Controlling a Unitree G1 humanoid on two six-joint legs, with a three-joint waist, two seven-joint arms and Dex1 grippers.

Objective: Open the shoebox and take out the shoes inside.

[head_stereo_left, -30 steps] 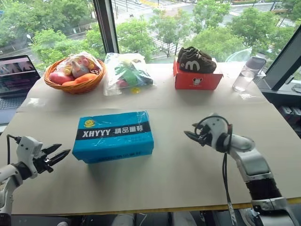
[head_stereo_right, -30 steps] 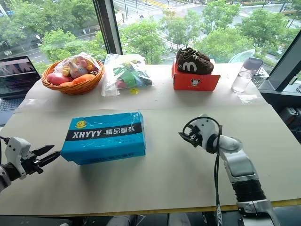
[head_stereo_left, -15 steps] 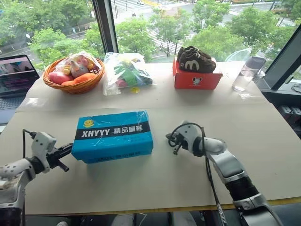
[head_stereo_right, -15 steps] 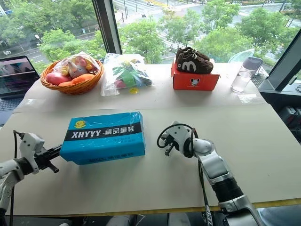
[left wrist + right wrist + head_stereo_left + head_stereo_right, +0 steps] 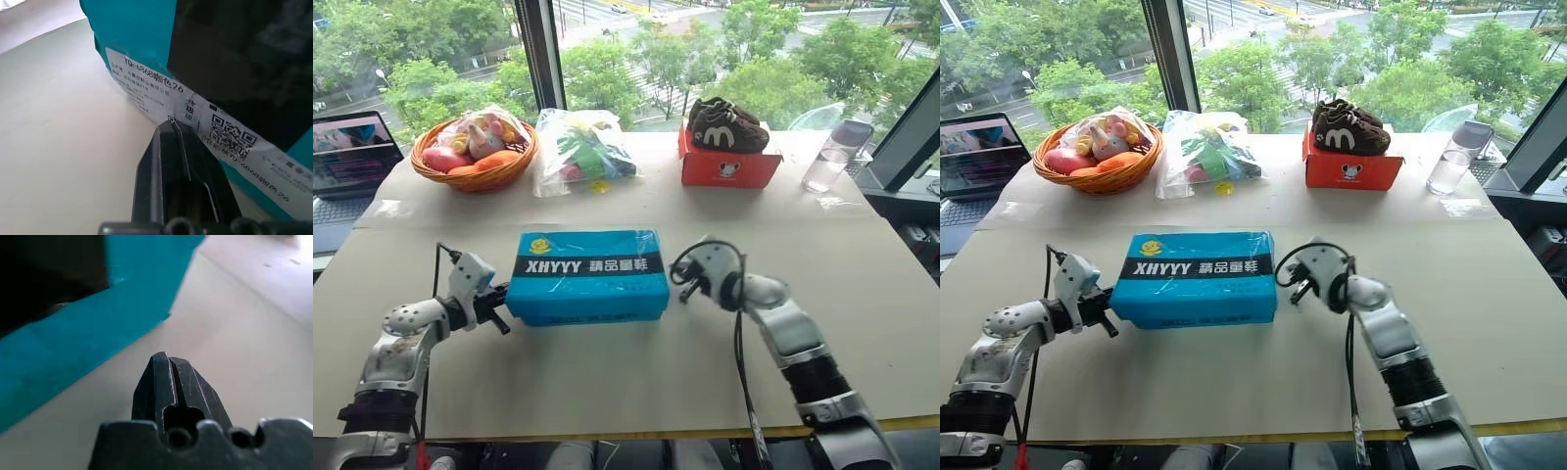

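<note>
I see the lidded shoebox (image 5: 1197, 278) between my left gripper (image 5: 1107, 304) and right gripper (image 5: 1291, 285), both close beside its ends.

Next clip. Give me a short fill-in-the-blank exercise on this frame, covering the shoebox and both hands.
1. The lid of the shoebox is ____.
2. The fingers of the left hand and the right hand are ____.
3. The left hand's fingertips meet the white ____ on the shoebox's end.
4. The dark brown shoes sit on a ____ box.

Missing words: closed; shut; label; red
</note>
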